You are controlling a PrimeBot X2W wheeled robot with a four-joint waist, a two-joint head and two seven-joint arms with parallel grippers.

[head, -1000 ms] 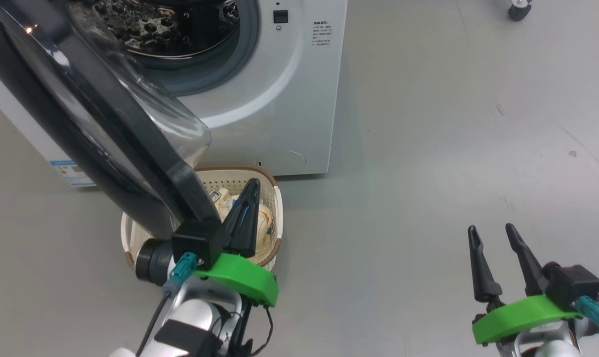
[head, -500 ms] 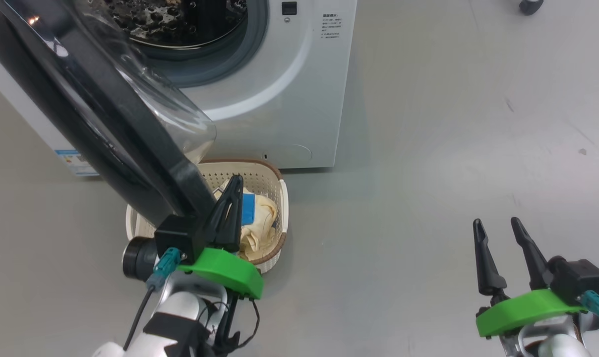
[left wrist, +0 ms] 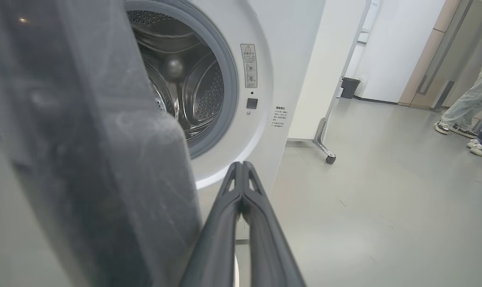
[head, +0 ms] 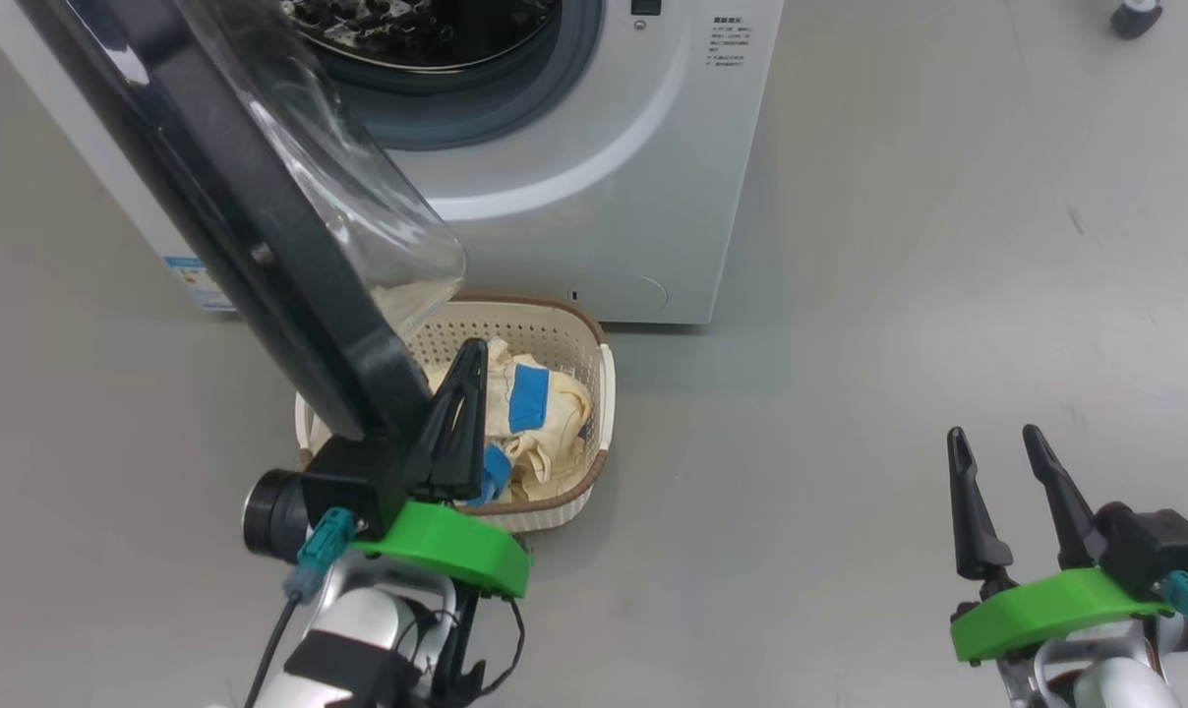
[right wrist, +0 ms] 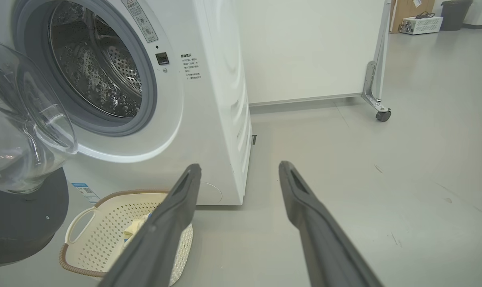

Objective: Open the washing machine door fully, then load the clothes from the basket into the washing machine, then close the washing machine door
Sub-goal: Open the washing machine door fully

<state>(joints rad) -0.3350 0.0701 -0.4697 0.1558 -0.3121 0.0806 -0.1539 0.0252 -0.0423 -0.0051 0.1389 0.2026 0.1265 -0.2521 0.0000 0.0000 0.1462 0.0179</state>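
Left fingers (head: 461, 423): pressed together with nothing between them. I judge they act as a blunt pusher, not a clamp.
Left gripper (head: 471, 359): in the head view, it sits at the bottom corner of the washing machine door (head: 260, 216), over the basket (head: 555, 307). I cannot tell whether it touches the rim.
Door: it is swung out from the washing machine (head: 604, 197) and runs toward 11 o'clock from the left gripper. Its glass bowl (head: 387, 216) overhangs the basket, so the way down to the load is partly blocked.
Clothes (head: 530, 413): cream with blue patches, lying in the basket at 2 o'clock of the left fingers.
Drum (right wrist: 97, 67): open to view, and no fabric shows inside.
Right gripper (head: 994, 438): fingers well apart and holding nothing. It is parked at 4 o'clock, far from the door's swing.
Step (judged): door-opening is unfinished, and loading has not begun.
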